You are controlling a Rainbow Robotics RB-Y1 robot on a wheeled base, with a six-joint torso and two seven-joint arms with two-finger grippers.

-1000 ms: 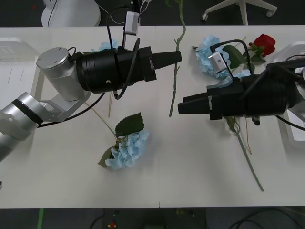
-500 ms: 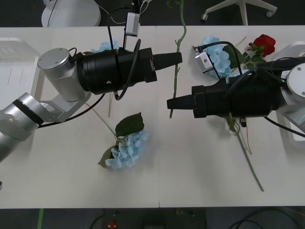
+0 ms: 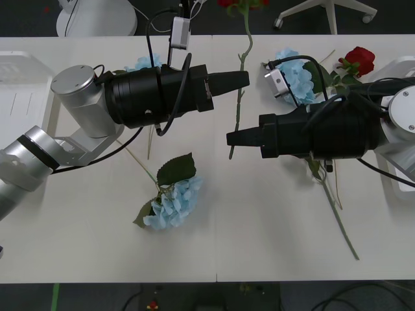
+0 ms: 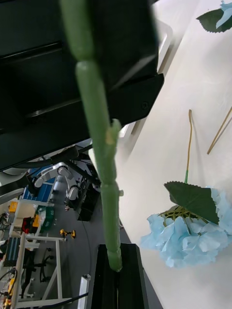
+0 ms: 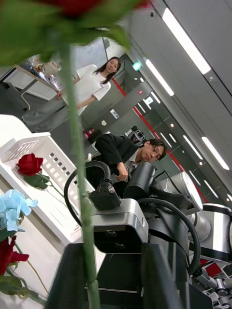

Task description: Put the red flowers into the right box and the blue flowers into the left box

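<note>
Front view: three blue flowers (image 3: 174, 203), two red flowers (image 3: 360, 60) visible.

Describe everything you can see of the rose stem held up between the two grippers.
The rose stem is thin, green and plastic-looking, with knobbly joints. It runs from the far table edge, where its red bloom shows, toward the robot. The left gripper is opening around its middle. The right gripper is shut on its lower end, which the right wrist view shows between the black fingers. It looks lifted off the table.
</note>
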